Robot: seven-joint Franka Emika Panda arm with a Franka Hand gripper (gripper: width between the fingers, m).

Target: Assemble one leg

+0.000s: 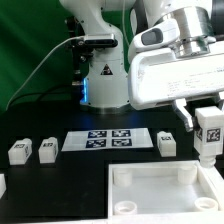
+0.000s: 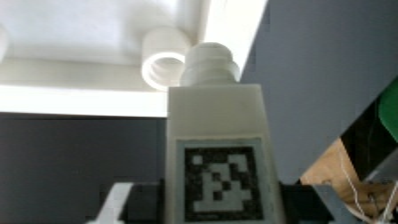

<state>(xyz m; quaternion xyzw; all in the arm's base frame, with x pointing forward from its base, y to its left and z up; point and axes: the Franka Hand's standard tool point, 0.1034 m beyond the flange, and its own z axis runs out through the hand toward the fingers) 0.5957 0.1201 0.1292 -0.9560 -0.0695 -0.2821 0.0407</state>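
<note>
Gripped the leg [image 1: 207, 146] in the gripper [image 1: 205, 122] at the right edge of the exterior view, with the jaws clamped on its two sides. Held it upright, tagged face toward the camera, lower end just over the far right corner of the large white square top [image 1: 150, 200] that filled the lower right of the frame; could not tell from there whether touching. Bore on that face one square black-and-white tag [image 1: 211, 124], a coded block pattern and no letters or numbers. In the wrist view, showed the same leg [image 2: 217, 130] between the fingers [image 2: 121, 203], with its tag [image 2: 222, 187] blurred and its narrow round tip [image 2: 210, 62] just beside a round corner socket [image 2: 166, 68] of the top [image 2: 71, 95], not inside it. Counted four other legs standing apart on the black table [image 1: 40, 190]: three [image 1: 18, 152] [image 1: 47, 150] at the exterior view's left, one of them cut off by the edge, one [image 1: 167, 143] just off the right end of the marker board [image 1: 110, 139]. Carried, on that board at mid-frame, a grid of similar tags, too small to make out beyond black-and-white squares.
</note>
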